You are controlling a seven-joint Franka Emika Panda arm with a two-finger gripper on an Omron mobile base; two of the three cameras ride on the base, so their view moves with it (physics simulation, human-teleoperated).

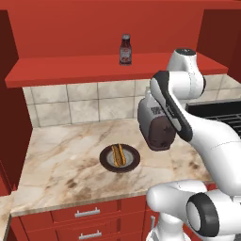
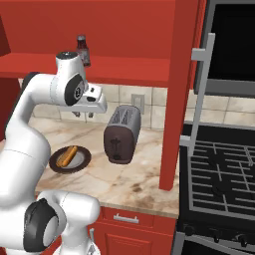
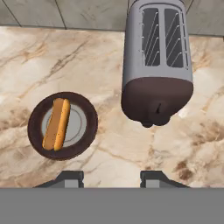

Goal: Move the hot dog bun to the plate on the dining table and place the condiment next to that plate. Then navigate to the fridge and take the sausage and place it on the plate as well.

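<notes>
The tan-yellow hot dog bun [image 1: 118,154] [image 2: 66,156] [image 3: 57,124] lies in a small dish with a dark brown rim [image 1: 104,161] [image 2: 82,162] [image 3: 89,129] on the marbled counter. On the red shelf above stands the condiment [image 1: 125,49] [image 2: 83,50], a dark red bottle with a dark cap. My gripper [image 2: 83,115] [image 3: 113,178] hangs open well above the counter, between the dish and the toaster, with nothing between its fingers. The blue-grey plate, dining table, fridge and sausage are out of view.
A grey and brown toaster [image 1: 151,117] [image 2: 121,134] [image 3: 157,65] stands to the right of the dish. A black stove [image 2: 224,174] [image 1: 221,113] lies further right, behind a red cabinet post [image 2: 179,94]. Red drawers [image 1: 87,212] run below the counter [image 1: 61,160].
</notes>
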